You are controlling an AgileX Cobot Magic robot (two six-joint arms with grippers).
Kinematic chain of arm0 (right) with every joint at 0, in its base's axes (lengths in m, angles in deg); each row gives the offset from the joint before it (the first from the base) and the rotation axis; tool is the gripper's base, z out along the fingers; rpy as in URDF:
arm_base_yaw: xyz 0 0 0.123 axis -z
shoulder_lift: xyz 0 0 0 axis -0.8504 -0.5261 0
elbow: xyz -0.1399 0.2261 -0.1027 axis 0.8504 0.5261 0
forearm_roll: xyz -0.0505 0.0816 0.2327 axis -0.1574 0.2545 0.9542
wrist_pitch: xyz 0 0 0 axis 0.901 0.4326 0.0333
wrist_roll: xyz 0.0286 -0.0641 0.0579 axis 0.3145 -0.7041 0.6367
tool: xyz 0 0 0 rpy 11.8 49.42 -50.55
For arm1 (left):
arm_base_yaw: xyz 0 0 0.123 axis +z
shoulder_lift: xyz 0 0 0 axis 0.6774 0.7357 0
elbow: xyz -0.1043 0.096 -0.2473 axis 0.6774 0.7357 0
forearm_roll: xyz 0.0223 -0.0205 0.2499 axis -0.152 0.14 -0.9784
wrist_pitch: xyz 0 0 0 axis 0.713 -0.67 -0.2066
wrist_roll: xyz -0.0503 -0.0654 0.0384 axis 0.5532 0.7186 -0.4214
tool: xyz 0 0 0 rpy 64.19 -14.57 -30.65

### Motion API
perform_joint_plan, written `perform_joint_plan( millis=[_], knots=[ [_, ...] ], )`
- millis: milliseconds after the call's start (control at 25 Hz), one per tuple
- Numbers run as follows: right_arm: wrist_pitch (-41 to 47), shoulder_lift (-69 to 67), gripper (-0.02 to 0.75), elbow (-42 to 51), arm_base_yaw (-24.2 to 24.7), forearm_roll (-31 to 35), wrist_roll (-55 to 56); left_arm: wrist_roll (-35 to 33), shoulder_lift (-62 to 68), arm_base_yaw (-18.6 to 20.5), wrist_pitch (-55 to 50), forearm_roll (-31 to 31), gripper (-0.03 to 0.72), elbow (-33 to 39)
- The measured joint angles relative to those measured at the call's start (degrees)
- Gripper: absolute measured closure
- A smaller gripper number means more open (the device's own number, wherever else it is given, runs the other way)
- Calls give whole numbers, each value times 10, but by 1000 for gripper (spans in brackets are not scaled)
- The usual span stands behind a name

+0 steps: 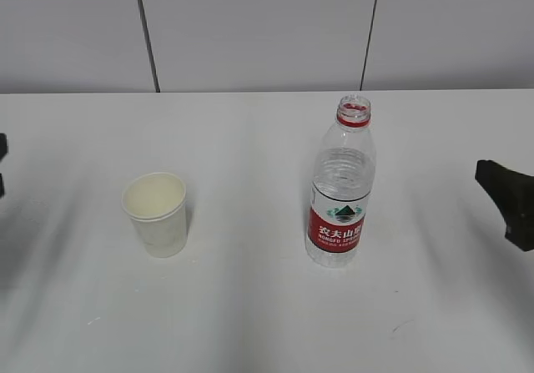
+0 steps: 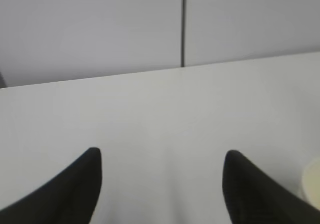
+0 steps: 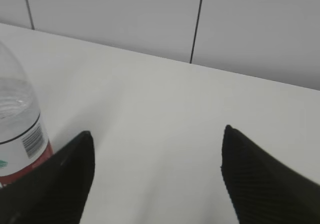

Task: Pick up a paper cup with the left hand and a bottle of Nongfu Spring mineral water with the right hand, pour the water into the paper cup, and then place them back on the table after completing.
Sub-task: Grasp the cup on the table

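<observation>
Clearly red-labelled Nongfu Spring bottle (image 1: 340, 198)

grey panelled wall (image 1: 250, 31) with dark seams behind.

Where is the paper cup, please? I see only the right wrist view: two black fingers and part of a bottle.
Observer: The paper cup stands upright on the table, left of the bottle, apart from it.
Operator: Does the bottle have its cap on?
Observer: No, the neck is open, only the red ring remains.
Operator: Is the left gripper holding the cup?
Observer: No. The left gripper is open and empty; the cup's rim shows beside its right finger.
</observation>
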Motion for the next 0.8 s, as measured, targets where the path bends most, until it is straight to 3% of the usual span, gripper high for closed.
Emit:
perform_joint_plan(
  millis=[200, 400, 800],
  knots=[
    [-23, -46, 152, 0, 0, -43, 17, 2, 72, -33, 54, -36, 220, -1],
    [-111, -107, 153, -1, 0, -100, 20, 9, 108, -55, 62, -71, 220, -1],
    [-267, -270, 149, -12, 0, -148, 20, 9, 135, -61, 97, -121, 220, -3]
  ],
)
